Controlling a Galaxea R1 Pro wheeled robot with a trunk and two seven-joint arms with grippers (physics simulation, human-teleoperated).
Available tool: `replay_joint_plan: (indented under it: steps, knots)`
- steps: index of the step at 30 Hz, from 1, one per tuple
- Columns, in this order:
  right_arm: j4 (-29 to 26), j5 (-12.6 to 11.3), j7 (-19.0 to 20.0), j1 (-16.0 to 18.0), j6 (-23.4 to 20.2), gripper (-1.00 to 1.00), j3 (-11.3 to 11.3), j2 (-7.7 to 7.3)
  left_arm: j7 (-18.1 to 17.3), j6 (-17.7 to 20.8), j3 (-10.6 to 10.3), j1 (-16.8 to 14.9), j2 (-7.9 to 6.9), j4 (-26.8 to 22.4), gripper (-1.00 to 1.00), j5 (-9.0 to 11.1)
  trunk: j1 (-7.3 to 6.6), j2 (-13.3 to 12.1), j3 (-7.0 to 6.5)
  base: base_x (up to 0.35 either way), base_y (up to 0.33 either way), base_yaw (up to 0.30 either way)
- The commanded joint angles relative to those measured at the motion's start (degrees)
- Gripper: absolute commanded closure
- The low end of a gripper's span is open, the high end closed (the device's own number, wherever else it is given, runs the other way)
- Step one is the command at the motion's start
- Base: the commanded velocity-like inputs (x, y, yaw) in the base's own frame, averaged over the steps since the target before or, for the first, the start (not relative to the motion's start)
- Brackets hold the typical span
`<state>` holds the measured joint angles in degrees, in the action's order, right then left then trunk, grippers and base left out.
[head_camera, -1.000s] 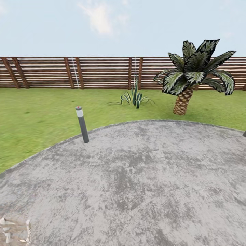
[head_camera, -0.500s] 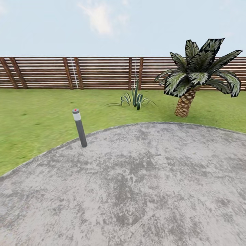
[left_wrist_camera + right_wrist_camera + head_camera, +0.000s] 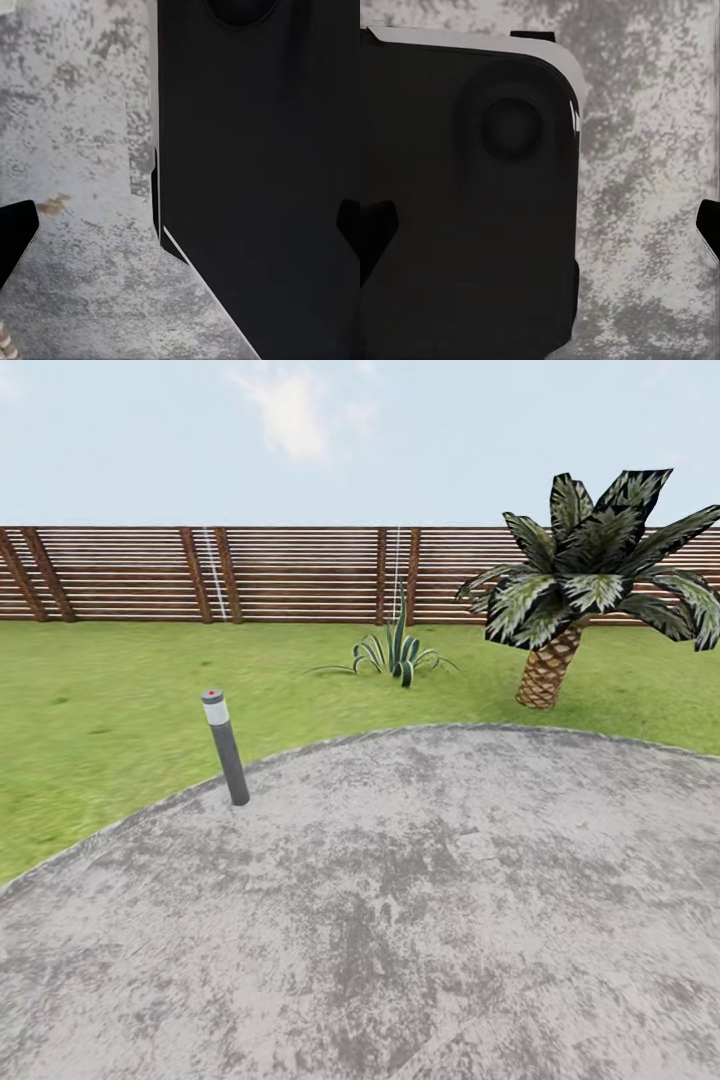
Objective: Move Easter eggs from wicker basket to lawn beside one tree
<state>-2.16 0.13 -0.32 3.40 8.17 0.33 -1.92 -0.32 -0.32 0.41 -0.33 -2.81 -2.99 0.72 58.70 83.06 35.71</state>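
Lawn (image 3: 110, 700) lies past the grey patio (image 3: 400, 920), with bollard light (image 3: 225, 747), spiky plant (image 3: 395, 650) and palm (image 3: 570, 590) left to right; head view has drawn slightly closer, so the robot is creeping forward. Both wrist cameras face the robot's dark body (image 3: 255, 180) over the paving; fingers look spread, nothing held.

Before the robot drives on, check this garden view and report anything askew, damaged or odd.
Nothing stands out: the grey bollard light at the stone patio's edge stands plumb. The palm, spiky plant, fence and lawn look normal.
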Motion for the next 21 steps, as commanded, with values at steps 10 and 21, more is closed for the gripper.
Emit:
replay_joint_plan:
  steps: [10, 21]
  knots:
    - [-0.2, 0.0, 0.0, 0.0, 0.3, -1.0, 0.0, -0.09, 0.0, 0.0, 0.0, 0.0, 0.0, 0.0, -1.0, 0.1, 0.03, 0.0, 0.05, 0.328, 0.0, 0.0]
    - [-0.2, 0.0, 0.0, 0.0, 0.3, -1.0, 0.0, 0.04, 0.0, 0.0, 0.0, 0.0, 0.0, 0.0, -1.0, 0.1, 0.03, 0.0, 0.05, 0.328, 0.0, 0.057]
